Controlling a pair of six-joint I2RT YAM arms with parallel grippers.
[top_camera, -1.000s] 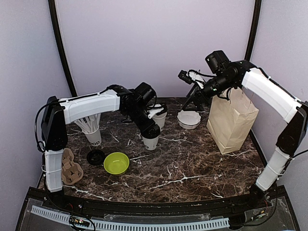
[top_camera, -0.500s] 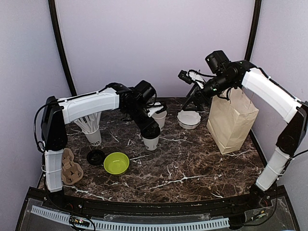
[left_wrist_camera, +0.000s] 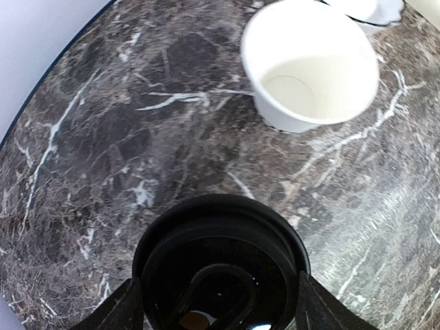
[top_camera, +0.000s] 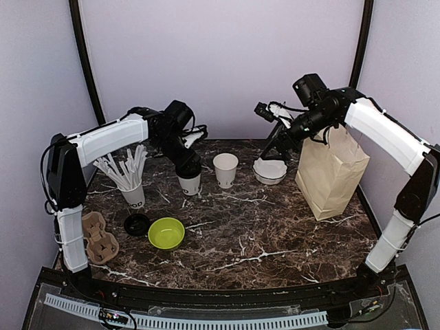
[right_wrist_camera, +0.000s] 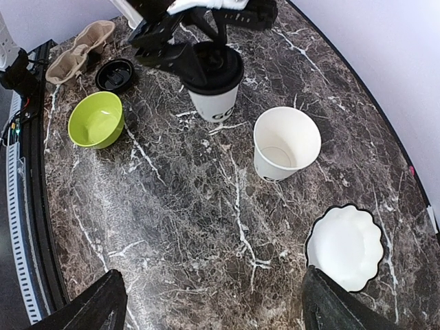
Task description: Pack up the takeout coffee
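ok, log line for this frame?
left gripper: gripping lidded cup | right gripper: open | second cup: no lid | loose lid: by green bowl

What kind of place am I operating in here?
Probably a staged takeout-coffee packing station inside a test booth, not a real café: a marble-patterned table closed in by plain lavender walls, with a lidded paper cup, a brown paper bag and a cardboard cup carrier laid out.
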